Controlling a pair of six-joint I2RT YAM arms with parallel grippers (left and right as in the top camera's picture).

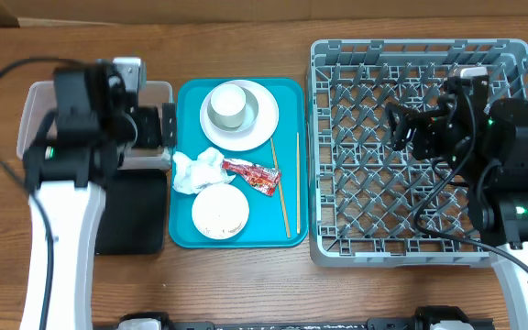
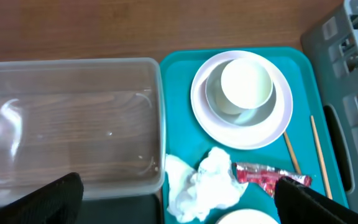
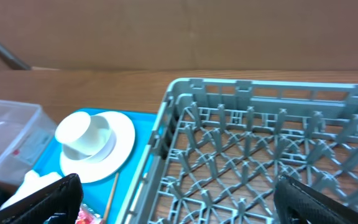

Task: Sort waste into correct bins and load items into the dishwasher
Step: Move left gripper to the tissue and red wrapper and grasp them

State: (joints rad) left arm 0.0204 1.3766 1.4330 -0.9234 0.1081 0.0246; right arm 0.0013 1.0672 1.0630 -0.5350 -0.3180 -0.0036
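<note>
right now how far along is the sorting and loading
Nothing looks done: the clear tub, black tray and rack look empty. Nothing is in hand; the left gripper and right gripper are open and empty. Left: napkin, wrapper, bowl, plate, cup and chopsticks all sit on the teal tray.

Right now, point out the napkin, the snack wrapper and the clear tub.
napkin [image 2: 204,186], left wrist view, centre of the crumple
snack wrapper [image 2: 266,177], left wrist view, red middle
clear tub [image 2: 162,118], left wrist view, right rim

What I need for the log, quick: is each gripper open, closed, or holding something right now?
Left gripper: open, holding nothing.
Right gripper: open, holding nothing.
</note>
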